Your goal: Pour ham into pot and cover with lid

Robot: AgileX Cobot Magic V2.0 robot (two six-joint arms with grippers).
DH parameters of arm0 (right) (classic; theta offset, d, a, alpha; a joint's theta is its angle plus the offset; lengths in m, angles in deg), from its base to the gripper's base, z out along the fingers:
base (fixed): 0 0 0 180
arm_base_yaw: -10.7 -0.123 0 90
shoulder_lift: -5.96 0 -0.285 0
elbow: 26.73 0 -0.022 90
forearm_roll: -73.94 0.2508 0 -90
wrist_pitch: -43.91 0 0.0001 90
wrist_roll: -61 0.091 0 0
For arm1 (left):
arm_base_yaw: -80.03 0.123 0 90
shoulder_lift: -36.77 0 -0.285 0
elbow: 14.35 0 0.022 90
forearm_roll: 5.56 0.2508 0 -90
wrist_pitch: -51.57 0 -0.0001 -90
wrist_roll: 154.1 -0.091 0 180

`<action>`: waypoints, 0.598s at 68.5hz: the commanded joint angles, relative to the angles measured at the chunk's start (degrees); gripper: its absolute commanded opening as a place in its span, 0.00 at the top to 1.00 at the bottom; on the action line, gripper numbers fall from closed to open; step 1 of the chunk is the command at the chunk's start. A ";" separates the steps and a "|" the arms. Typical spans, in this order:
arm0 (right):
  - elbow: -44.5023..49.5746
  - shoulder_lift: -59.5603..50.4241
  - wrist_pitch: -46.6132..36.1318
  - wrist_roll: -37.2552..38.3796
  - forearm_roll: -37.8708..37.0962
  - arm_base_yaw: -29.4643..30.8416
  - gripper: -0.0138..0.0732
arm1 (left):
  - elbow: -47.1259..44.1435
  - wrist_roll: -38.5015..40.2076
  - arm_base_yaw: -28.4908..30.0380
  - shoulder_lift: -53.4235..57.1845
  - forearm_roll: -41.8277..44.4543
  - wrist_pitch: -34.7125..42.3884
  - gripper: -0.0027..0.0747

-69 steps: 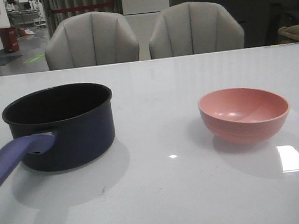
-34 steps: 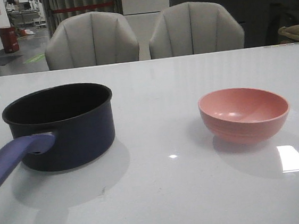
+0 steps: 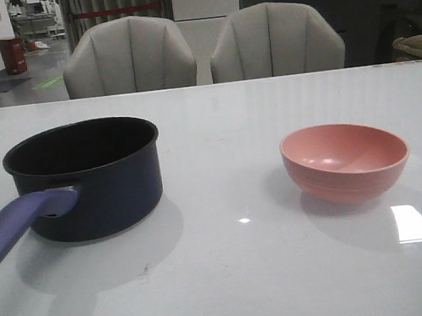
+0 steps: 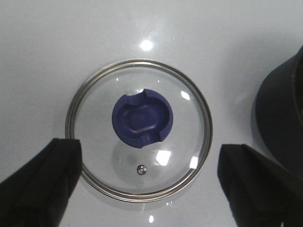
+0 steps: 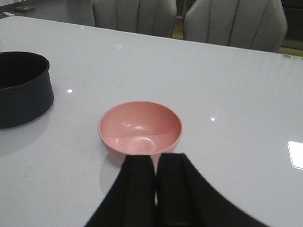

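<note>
**Q:** Left end effector [image 4: 147, 182], state and position?

**A:** Spread wide, holding nothing. It hangs above the lid [image 4: 138, 128], looking straight down, one finger [image 4: 40, 177] to either side of the metal rim, neither touching it. The lid lies flat on the surface [image 4: 57, 42] with its blue knob [image 4: 143, 118] up. That pose reads as readiness for a top-down grasp of the knob.

**Q:** What lies beside the lid?

**A:** Pot [image 3: 84, 175], just beside it; only the dark wall shows in the left wrist view. In the front view it stands upright, uncovered, purple handle [image 3: 18, 223] pointing toward the robot. Interior too dark to check for contents.

**Q:** Right end effector [image 5: 155, 189]?

**A:** Fingers pressed together, nothing between them. It sits low and near the pink bowl [image 5: 140, 127], aimed at the near rim.

**Q:** Bowl contents? Ham?

**A:** Bowl upright, apparently empty. No orange slices visible in any view; the ham cannot be located. If it is already in the pot, covering would be the remaining step, which would suit the left arm's station over the lid.
</note>
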 commanded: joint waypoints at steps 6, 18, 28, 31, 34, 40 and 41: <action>-1.61 0.42 -4.56 -0.42 0.49 -0.10 0.65 | 8.08 0.11 0.38 -8.53 -0.18 -2.68 0.16; -1.61 0.42 -4.56 -0.42 0.49 -0.10 0.65 | 13.19 0.11 0.38 -15.35 0.25 -7.82 0.16; -1.61 0.42 -4.56 -0.42 0.49 -0.10 0.65 | 16.03 0.11 0.38 -18.99 0.75 -9.13 0.16; -1.61 0.42 -4.56 -0.42 0.49 -0.10 0.65 | 16.74 0.11 0.38 -20.18 0.47 -9.57 0.16; -1.61 0.42 -4.56 -0.42 0.49 -0.10 0.65 | 17.01 0.11 0.38 -20.80 0.47 -9.82 0.16; -1.61 0.42 -4.56 -0.42 0.49 -0.10 0.65 | 17.82 0.11 0.38 -22.32 0.47 -10.34 0.16; -1.61 0.42 -4.56 -0.42 0.49 -0.10 0.65 | 17.95 0.11 0.38 -22.83 0.47 -10.58 0.16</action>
